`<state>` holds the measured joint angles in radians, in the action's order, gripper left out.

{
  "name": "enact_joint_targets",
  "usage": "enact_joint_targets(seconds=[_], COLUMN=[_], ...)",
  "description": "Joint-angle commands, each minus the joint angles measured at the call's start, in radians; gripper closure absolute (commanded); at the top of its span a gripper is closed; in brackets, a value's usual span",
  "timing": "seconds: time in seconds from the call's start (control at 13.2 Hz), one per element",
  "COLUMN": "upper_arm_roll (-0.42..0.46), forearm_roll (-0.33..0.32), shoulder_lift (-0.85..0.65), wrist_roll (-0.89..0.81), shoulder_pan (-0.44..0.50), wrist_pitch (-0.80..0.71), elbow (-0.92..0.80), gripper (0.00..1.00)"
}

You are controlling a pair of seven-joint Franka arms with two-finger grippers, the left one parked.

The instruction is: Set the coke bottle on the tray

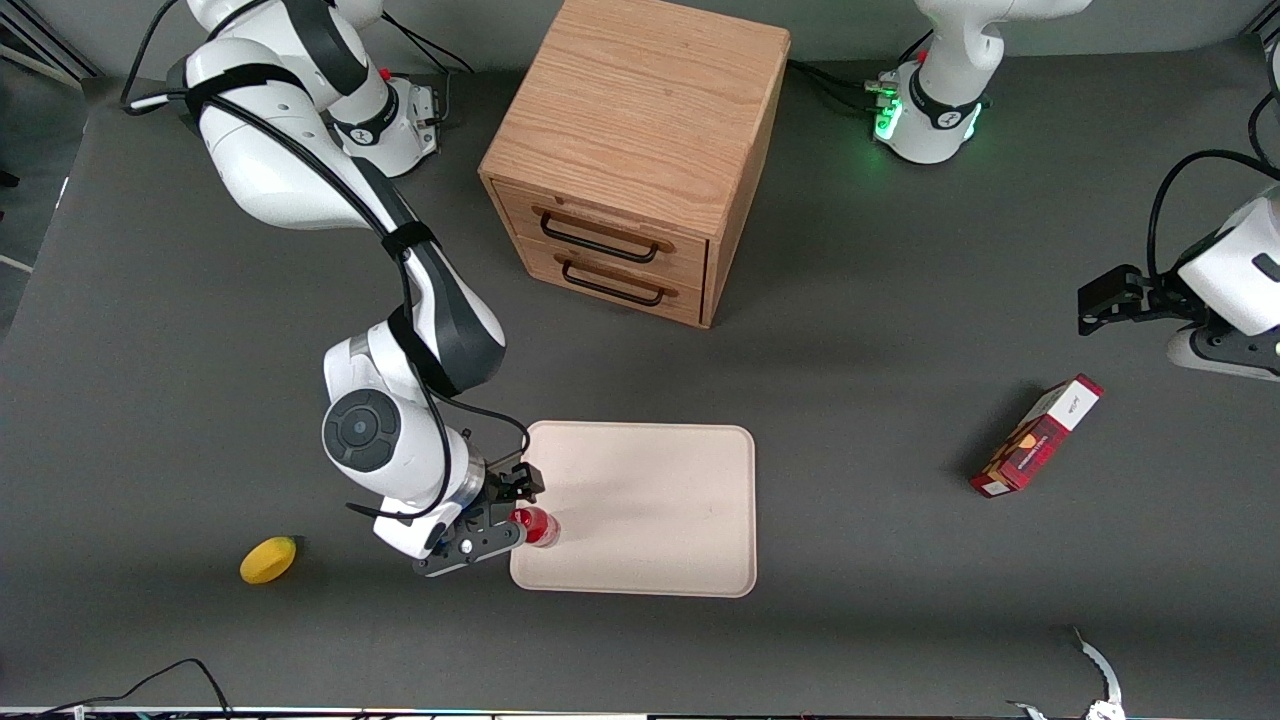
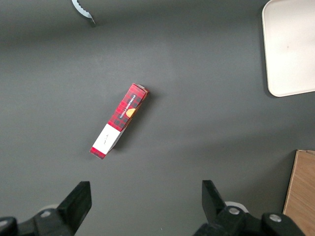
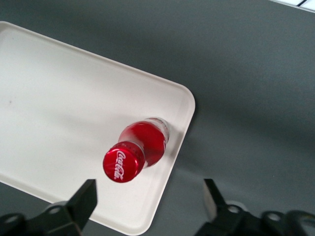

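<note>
- The coke bottle (image 3: 140, 150) stands upright on the tray (image 1: 660, 470), just inside the rim at the corner toward the working arm's end and nearest the front camera.
- The gripper (image 1: 500, 525) hovers beside and above that corner, its fingers (image 3: 78, 206) spread apart and gripping nothing; the bottle's cap sits free between them in the wrist view.
- Judged by its look, the bottle is small, light and rigid, with a smooth body likely to slip; the ridged cap or the neck just below it would be the surest hold.
- The low rim lies just beside the bottle's base, so a nudge could tip it off the edge.
- Most of the tray lies bare toward its middle.
- A lemon (image 1: 268, 559) rests well apart on the surface; the wooden cabinet (image 1: 630, 160) and a red box (image 1: 1036, 437) stand clear.
</note>
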<state>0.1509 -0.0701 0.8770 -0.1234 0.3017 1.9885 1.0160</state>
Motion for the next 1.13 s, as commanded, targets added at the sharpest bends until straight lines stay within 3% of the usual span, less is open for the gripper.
enact_joint_targets(seconds=[0.0, 0.3, 0.68, 1.06], upper_arm_roll=[-0.01, -0.008, -0.005, 0.004], forearm_roll=[-0.005, -0.004, -0.01, 0.004], shoulder_lift=[-0.025, -0.13, -0.522, -0.697], wrist_roll=[-0.028, -0.064, -0.047, 0.077], shoulder_pan=[0.011, -0.039, -0.151, -0.28], wrist_pitch=[-0.029, -0.181, -0.31, -0.49], elbow=[-0.028, 0.01, 0.35, 0.378], gripper=[0.0, 0.0, 0.0, 0.0])
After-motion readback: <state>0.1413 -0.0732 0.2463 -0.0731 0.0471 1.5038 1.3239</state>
